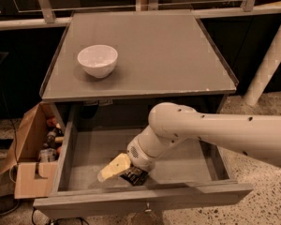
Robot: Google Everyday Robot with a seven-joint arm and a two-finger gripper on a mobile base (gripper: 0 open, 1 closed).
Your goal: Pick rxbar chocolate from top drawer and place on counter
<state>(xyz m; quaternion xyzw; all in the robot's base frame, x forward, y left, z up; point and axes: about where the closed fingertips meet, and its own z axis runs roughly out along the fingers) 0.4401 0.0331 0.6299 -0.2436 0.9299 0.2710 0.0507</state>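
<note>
The top drawer [84,149] is pulled open below the counter [154,50]. My gripper [118,169] is down inside the drawer, near its front wall and left of the middle, at the end of the white arm [215,132]. A small dark flat object [134,175], which looks like the rxbar chocolate, lies on the drawer floor right against the gripper and partly under it. The gripper is open and does not hold it.
A white bowl [98,60] stands on the left part of the counter. An open brown cardboard box [30,149] with several small items sits on the floor left of the drawer. A white post [271,60] stands at the right.
</note>
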